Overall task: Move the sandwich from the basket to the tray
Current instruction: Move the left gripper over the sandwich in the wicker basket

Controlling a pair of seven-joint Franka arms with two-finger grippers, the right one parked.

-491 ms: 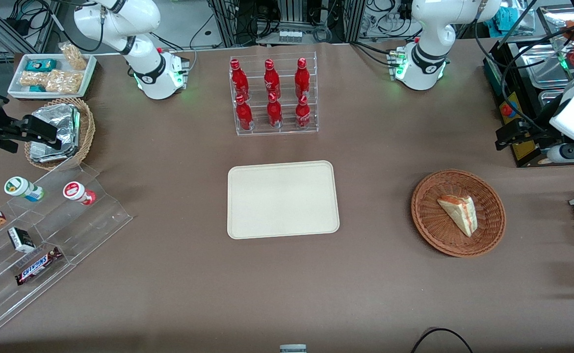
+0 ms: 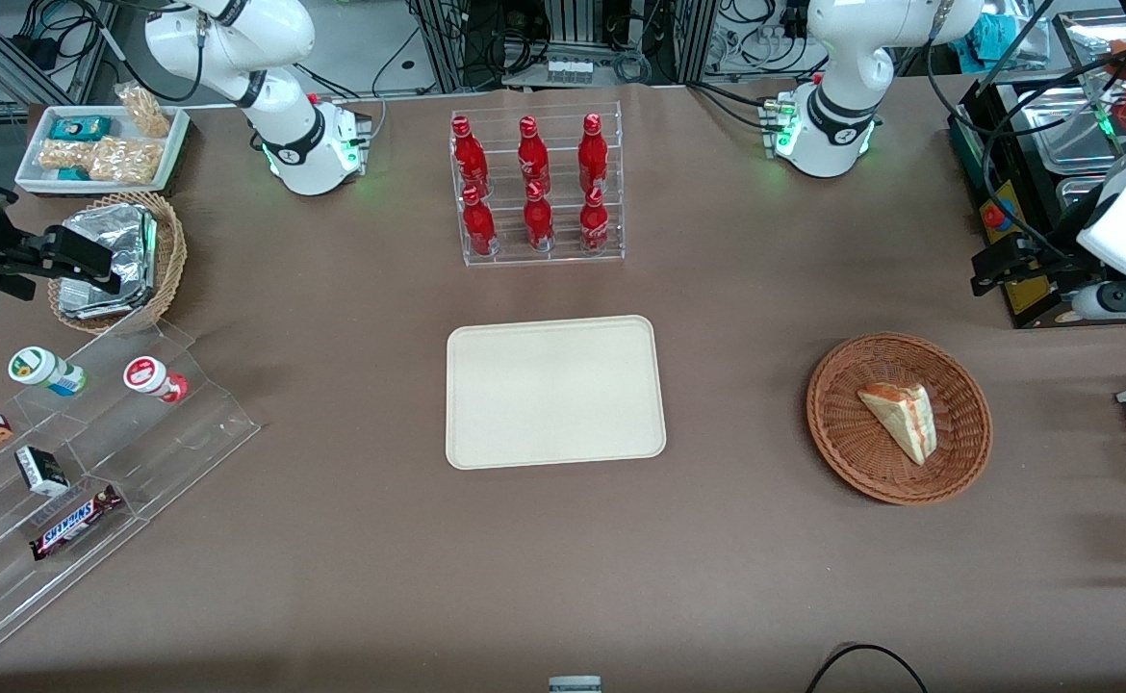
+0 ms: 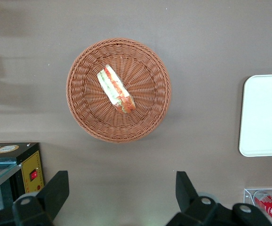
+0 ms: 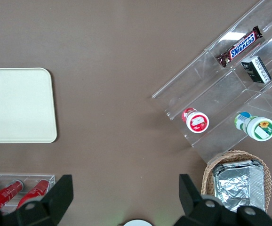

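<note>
1. Claw (image 3: 119, 190) of the working arm hangs high above the brown paper-covered table (image 2: 717, 558), its two black fingers (image 3: 56, 188) spread wide and holding nothing.
2. Round, shallow, reddish-brown wicker basket (image 3: 84, 117) lies well below the claw.
3. Small triangular sandwich wedge (image 3: 116, 88) of pale bread with orange-red and green layers rests in that basket, near its middle.
4. Flat cream-beige rectangular tray (image 2: 553, 393) with rounded corners sits well apart from the basket, toward the parked arm's end.
</note>
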